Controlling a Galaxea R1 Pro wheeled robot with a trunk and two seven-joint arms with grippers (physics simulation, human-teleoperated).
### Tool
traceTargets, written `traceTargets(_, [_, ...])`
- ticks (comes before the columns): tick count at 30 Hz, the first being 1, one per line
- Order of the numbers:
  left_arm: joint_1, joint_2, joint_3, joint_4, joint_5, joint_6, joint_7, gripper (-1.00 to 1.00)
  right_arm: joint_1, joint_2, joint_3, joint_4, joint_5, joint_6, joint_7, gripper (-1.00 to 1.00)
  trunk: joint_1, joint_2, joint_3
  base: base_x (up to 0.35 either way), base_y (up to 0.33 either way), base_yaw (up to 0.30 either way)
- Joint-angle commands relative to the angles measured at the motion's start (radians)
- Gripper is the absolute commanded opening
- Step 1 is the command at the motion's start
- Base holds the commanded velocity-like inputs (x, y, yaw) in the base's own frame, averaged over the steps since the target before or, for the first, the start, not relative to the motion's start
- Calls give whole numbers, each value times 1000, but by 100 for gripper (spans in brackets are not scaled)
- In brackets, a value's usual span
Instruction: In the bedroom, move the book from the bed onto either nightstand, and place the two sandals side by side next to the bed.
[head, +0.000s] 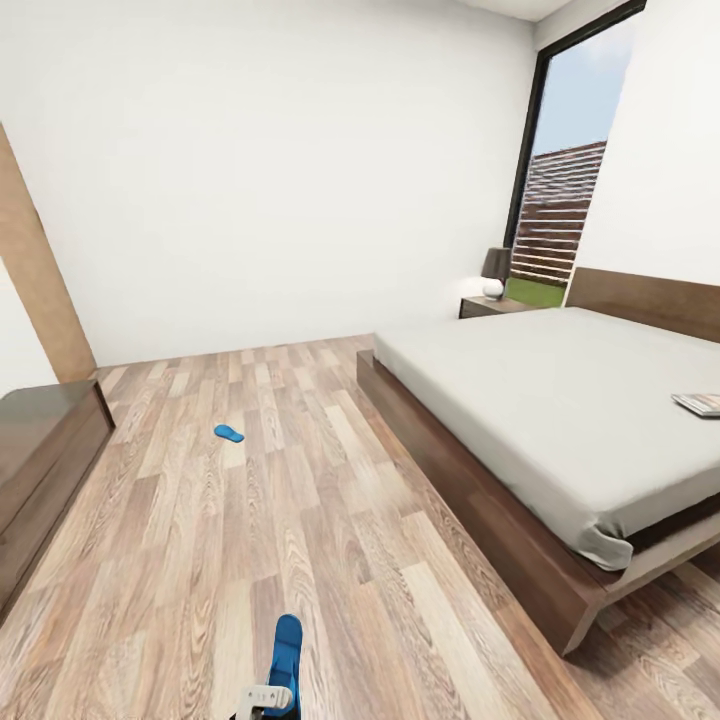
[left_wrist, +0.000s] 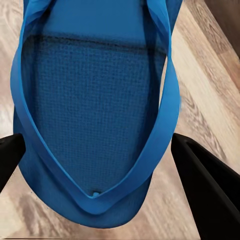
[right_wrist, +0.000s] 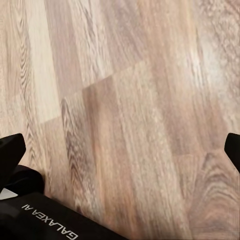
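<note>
Gripping one blue sandal between its jaws, the left gripper hangs low; right jaws spread wide over bare floor. Farther off, the second sandal lies on the floor; book on the bed, nightstand beyond.

left gripper: fingers clamped on sandal | right gripper: fingers spread wide, empty

- My head cam looks forward and down across the bedroom floor toward the bed.
- Left wrist cam sits super close on a blue sandal, same one that's low in my head view.
- Right wrist cam faces the floorboards, fairly near.
</note>
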Motion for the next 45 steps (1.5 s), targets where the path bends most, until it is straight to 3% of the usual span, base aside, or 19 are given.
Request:
traceTargets(1, [-1,0,-7,2,10,-4,1,-100,0,0,-9,-1,9,4,5,100,0,0,-1,0,0,267])
traceTargets(11, [-1,-3,-7,2,9,-3,2,-100,0,0,-10,-1,8,4,2,100,0,0,-1,69,0,238])
traceTargets(45, [-1,-4,-7,3,9,-2,2,-100,0,0,-9,-1,9,3,0,100,0,0,-1,312,0,4])
